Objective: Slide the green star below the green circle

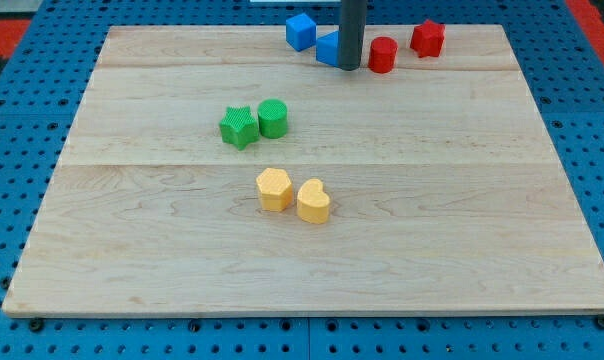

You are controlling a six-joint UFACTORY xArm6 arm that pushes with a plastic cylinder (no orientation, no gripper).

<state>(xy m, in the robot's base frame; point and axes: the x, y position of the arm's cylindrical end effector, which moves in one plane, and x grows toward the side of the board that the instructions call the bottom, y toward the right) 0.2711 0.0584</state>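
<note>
Green star: the small green star-shaped block (239, 127) sits touching the left side of the round green circle block (273, 118), near the middle of the pale wooden board (462, 230).
My tip: there are no fingers to open or close, only a dark rod; its end (350, 67) is far above the green circle, near the view's top.
Near the tip: a blue block (328, 47) touches it on the left, a red round block (383, 54) sits just to its right.
Below the circle: two yellow blocks (275, 189) (313, 201) wait there, a little apart.
Your move: bring the tip round to the star's upper left. Push gently down and right. I think you should stop before the yellow ones.
</note>
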